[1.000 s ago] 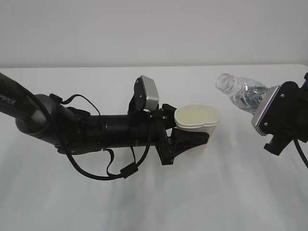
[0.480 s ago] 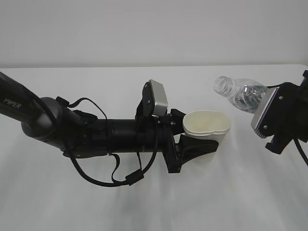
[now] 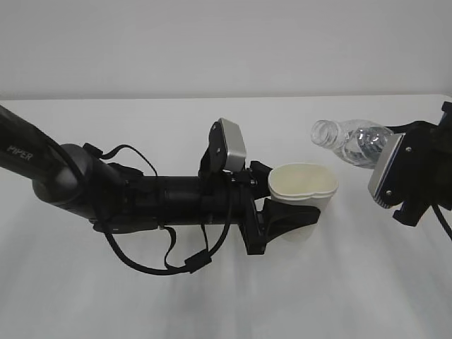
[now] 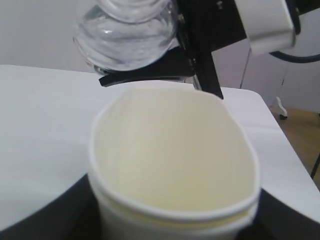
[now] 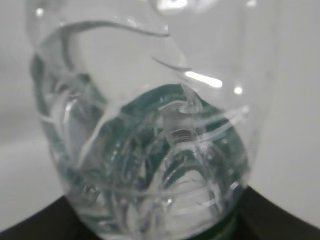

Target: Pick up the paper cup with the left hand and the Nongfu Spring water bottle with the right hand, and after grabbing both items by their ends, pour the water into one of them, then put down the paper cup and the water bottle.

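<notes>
A white tabletop (image 3: pixel 212 304) fills the lower part of the exterior view, its far edge running straight across against a plain pale wall (image 3: pixel 226 42). The surface is smooth and matte, with soft grey shadows under the arms.

The left hand (image 3: pixel 288 212) reaches in from the left edge of the tabletop, lying nearly level above it, cables looped under its black forearm and "PIPER" lettered near the left edge. Its jaws are closed on the paper cup (image 3: pixel 304 198), gripping the upper wall from both sides so that the rolled rim is squeezed into an oval. The cup is upright, mouth up, over the middle of the tabletop, somewhat right of centre. In the left wrist view the paper cup (image 4: pixel 175 170) fills the frame, and its cream inside looks dry.

The right hand (image 3: pixel 406 173) comes in from the right edge of the tabletop. It holds the Nongfu Spring water bottle (image 3: pixel 349 141) by its lower end, jaws clamped on it. The bottle is tilted, close to level, with its open capless neck pointing left toward the cup, higher than the cup's rim and just to its right, not touching it. The right wrist view shows the clear ribbed bottle (image 5: pixel 150 150) close up with a hint of green at its base.

In the left wrist view the tabletop's right edge shows, with brownish floor (image 4: pixel 300 135) beyond it.
</notes>
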### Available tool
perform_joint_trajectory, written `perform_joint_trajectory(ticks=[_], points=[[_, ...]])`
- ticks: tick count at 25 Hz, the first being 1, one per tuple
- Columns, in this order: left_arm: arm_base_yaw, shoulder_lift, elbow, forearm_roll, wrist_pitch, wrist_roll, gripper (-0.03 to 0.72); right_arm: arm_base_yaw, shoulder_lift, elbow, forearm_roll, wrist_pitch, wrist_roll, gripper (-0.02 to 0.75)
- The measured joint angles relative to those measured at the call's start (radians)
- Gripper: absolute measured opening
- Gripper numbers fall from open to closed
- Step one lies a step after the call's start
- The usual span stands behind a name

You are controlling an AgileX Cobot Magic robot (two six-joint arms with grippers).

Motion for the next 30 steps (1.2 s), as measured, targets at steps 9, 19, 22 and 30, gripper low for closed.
perform_joint_trajectory(ticks=[9, 19, 22, 30], points=[[0.0, 0.031, 0.0, -0.012, -0.002, 0.0, 0.438, 0.0, 0.0, 0.0, 0.002, -0.022, -0.033, 0.384], [0.0, 0.031, -0.002, -0.018, -0.002, 0.0, 0.437, 0.0, 0.0, 0.0, 0.002, -0.023, -0.1, 0.384], [0.0, 0.031, -0.002, -0.018, -0.002, 0.0, 0.437, 0.0, 0.0, 0.0, 0.002, -0.023, -0.113, 0.384], [0.0, 0.031, -0.002, -0.011, -0.002, -0.006, 0.437, 0.0, 0.0, 0.0, 0.022, -0.023, -0.183, 0.384]])
